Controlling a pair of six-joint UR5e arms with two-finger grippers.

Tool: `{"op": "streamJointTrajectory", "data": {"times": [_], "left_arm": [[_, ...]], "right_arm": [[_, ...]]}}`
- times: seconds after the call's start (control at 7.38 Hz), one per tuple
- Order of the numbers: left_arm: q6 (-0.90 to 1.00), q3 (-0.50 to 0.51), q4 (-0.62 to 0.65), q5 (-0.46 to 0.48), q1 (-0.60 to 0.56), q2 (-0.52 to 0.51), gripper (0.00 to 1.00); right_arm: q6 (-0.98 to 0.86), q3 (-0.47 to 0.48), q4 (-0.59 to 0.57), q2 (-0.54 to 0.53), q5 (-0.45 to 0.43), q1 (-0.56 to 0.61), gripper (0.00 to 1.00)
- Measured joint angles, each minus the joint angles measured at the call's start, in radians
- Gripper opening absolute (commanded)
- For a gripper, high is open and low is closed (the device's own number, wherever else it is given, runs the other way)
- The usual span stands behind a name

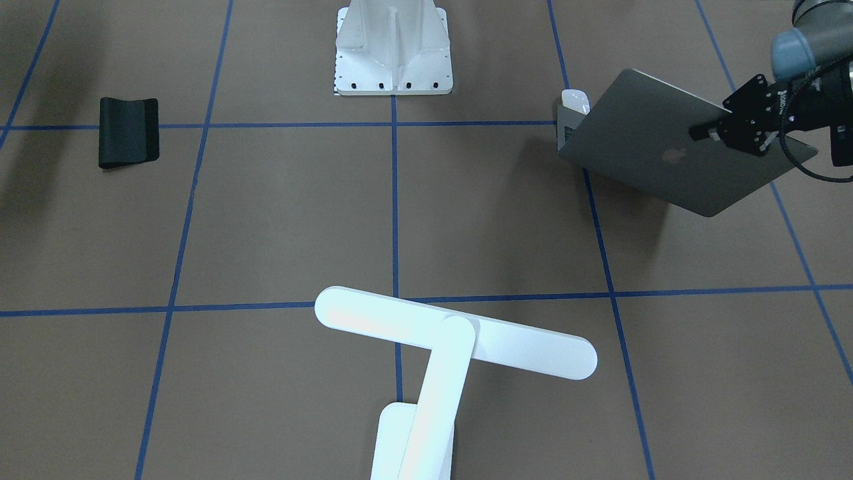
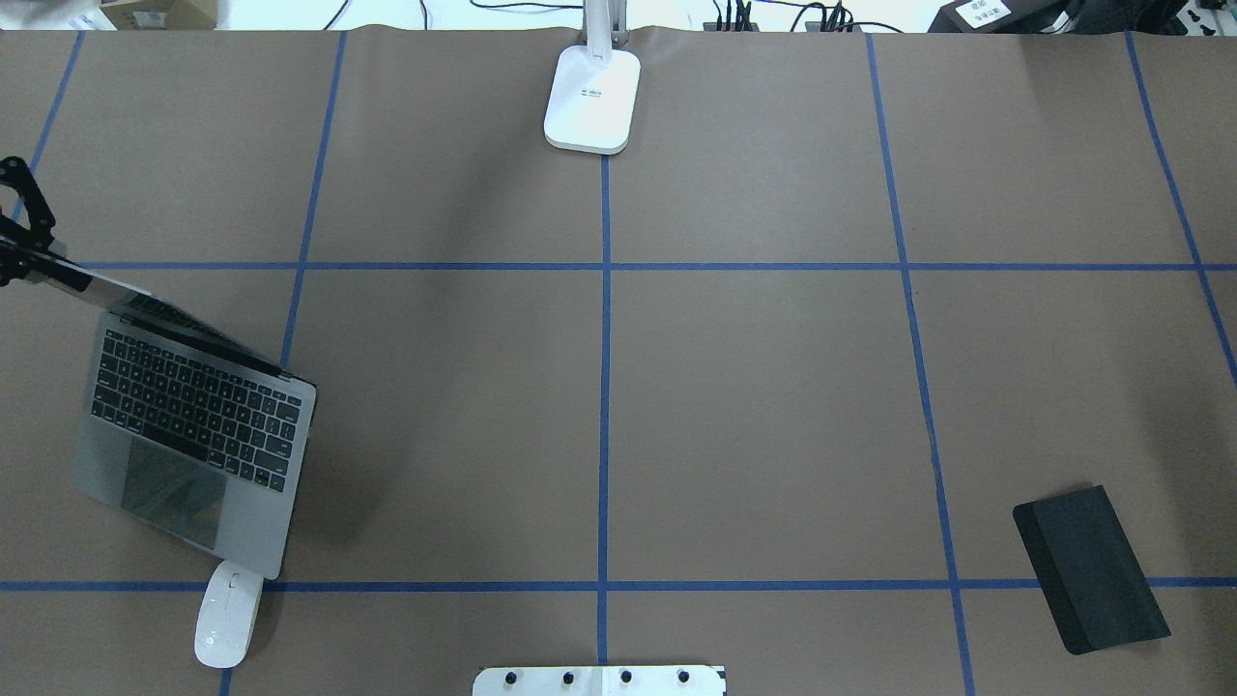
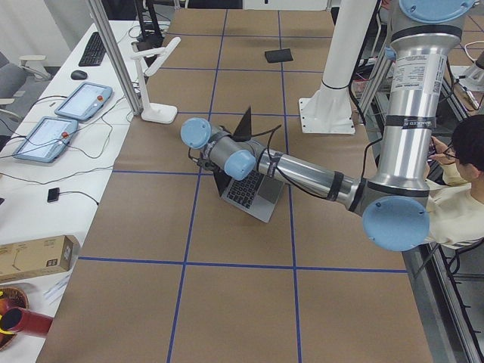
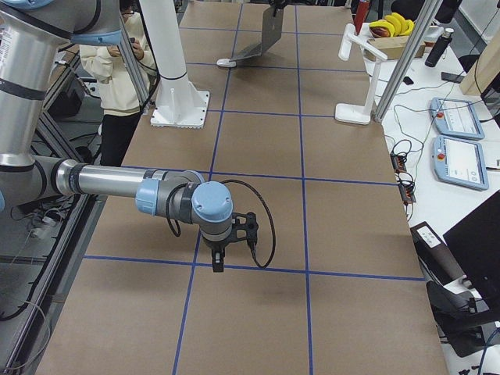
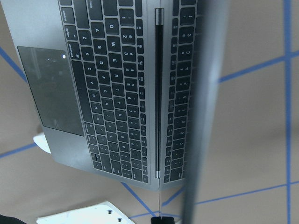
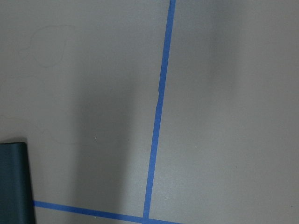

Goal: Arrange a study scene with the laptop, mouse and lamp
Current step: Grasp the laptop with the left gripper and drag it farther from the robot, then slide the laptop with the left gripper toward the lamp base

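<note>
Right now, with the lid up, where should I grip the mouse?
Across its narrow middle, pinching the two long sides, coming straight down from above. The mouse lies flat and low, and a corner of the laptop crowds its far end.

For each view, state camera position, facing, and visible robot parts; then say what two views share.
Front-facing: across the table, facing the pedestal; the left gripper grips the laptop by its lid.
Overhead: behind the robot, looking down; left gripper at the edge.
Exterior left: table end; left arm near.
Exterior right: opposite end; right arm near.
Left wrist: over the laptop keys; no arm shows.
Right wrist: over the table and mouse pad; no arm.
Shared: front-facing and overhead both show laptop and mouse.
</note>
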Motion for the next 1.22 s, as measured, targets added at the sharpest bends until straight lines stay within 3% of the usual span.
{"op": "streamJointTrajectory", "data": {"times": [0.41, 0.95, 1.22], "left_arm": [[-0.126, 0.066, 0.116, 0.035, 0.009, -0.224, 0.00], [-0.252, 0.273, 0.133, 0.111, 0.046, -0.511, 0.00], [-0.332, 0.340, 0.126, 0.198, 0.090, -0.617, 0.00]], "right_arm": [[-0.014, -0.025, 0.000, 0.000, 0.000, 0.000, 1.00], [-0.019, -0.041, -0.002, 0.003, 0.001, 0.000, 1.00], [-0.019, -0.054, -0.008, 0.005, 0.003, 0.000, 1.00]]}}
